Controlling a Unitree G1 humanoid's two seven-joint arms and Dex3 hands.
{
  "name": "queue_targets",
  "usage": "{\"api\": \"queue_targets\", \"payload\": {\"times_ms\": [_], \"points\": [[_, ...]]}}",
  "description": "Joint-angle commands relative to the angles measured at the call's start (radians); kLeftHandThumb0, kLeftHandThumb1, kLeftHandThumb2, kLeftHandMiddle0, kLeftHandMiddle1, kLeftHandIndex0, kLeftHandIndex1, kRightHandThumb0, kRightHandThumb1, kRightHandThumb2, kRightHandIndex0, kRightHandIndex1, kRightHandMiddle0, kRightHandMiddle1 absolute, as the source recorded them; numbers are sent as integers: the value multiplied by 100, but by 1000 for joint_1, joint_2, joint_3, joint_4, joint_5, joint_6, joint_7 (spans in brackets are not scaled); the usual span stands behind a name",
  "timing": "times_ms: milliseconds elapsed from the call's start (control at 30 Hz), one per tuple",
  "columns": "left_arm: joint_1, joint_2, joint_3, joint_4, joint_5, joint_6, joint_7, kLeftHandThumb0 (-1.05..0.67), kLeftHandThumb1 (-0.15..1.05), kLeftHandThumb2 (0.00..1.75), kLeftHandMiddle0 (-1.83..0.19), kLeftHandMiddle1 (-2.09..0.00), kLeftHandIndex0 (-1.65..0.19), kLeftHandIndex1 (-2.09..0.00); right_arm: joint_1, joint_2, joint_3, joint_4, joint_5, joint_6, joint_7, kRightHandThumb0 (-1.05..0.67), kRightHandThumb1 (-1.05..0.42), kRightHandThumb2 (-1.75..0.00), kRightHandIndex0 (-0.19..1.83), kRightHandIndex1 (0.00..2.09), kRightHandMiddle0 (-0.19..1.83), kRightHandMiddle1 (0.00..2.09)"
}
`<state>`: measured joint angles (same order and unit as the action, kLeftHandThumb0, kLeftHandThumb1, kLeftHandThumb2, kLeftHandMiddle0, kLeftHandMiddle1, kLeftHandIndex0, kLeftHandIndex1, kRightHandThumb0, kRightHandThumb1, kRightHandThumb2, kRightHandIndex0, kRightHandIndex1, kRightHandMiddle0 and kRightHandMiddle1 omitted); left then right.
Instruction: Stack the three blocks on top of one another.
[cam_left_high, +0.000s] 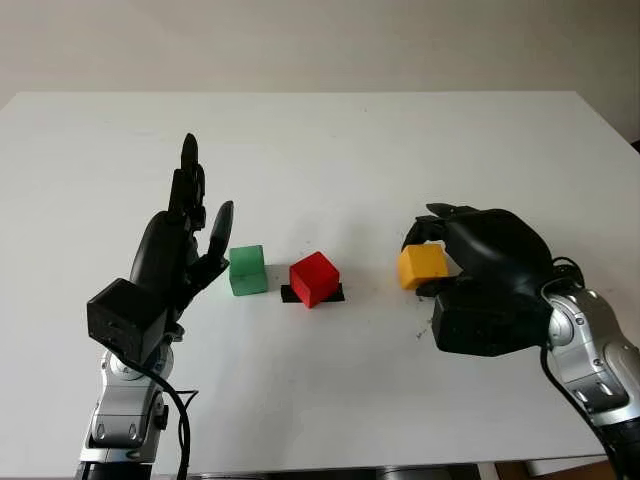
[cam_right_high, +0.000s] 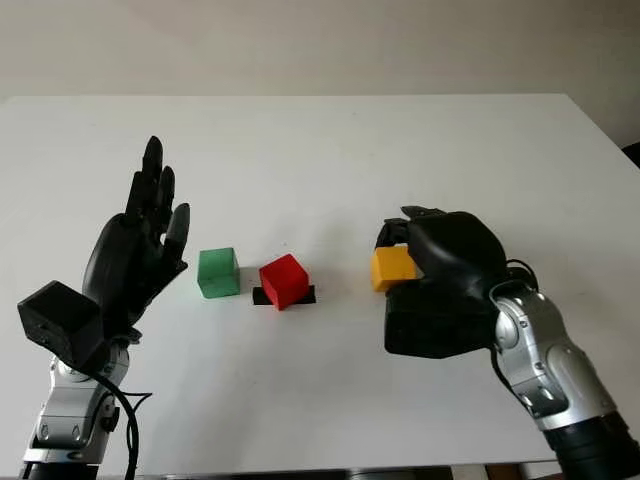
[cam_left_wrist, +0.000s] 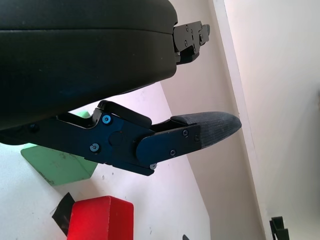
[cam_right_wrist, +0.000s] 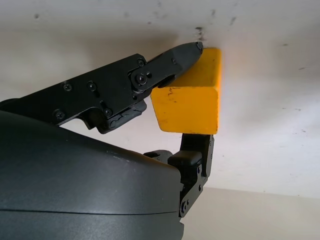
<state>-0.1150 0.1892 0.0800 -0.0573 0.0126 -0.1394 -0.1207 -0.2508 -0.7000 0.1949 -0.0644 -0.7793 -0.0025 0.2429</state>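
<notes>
Right hand (cam_left_high: 480, 275): the fingers (cam_right_wrist: 165, 67) are closed on the yellow block (cam_left_high: 422, 266), one fingertip pressed along one face and another against the opposite face, as the right wrist view shows. The curled hand sits at the right of the scene, palm turned toward the centre, its silver forearm entering from the near right corner. Whether the yellow block touches the surface cannot be told.

Left hand (cam_left_high: 185, 240): open and holding nothing, raised upright at the left with fingertips pointing to the far side, just left of the green block (cam_left_high: 247, 270). Its forearm rises from the near left edge, a black cable hanging beside it.

The green block stands on the counter (cam_left_high: 330, 130). Just to its right, the red block (cam_left_high: 314, 278) sits turned at an angle on a small black marker (cam_left_high: 338, 293). The yellow block lies right of the red one, apart from it.

The counter is plain white with faint specks; a pale wall (cam_left_high: 300, 40) runs behind its far edge.
</notes>
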Motion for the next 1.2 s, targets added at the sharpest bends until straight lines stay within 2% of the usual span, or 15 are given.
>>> {"api": "queue_targets", "payload": {"times_ms": [0,433,767,1000,1167], "points": [[-3,0,-7,-9,11,-5,7,-64,105,62,18,-6,19,-3,-40,-14,-28,6,28,-17,9,-39,-95,-5,35,7,53,110],[0,-13,-28,-14,19,3,13,-66,105,63,18,-5,19,-3,-266,-23,-47,97,301,-145,251,-40,-94,-5,30,4,48,120],[13,-20,-26,-32,16,11,22,-70,105,72,19,-1,19,0,-488,33,58,163,340,-200,419,-41,-96,-6,28,4,42,130],[27,-30,-28,-50,16,15,28,-69,105,76,19,0,19,0,-571,102,115,252,325,-300,408,-41,-95,-5,30,6,42,133],[40,-34,-33,-68,23,34,35,-70,105,75,19,0,19,0,-561,169,87,250,395,-189,431,-40,-94,-5,29,5,41,135]]}}
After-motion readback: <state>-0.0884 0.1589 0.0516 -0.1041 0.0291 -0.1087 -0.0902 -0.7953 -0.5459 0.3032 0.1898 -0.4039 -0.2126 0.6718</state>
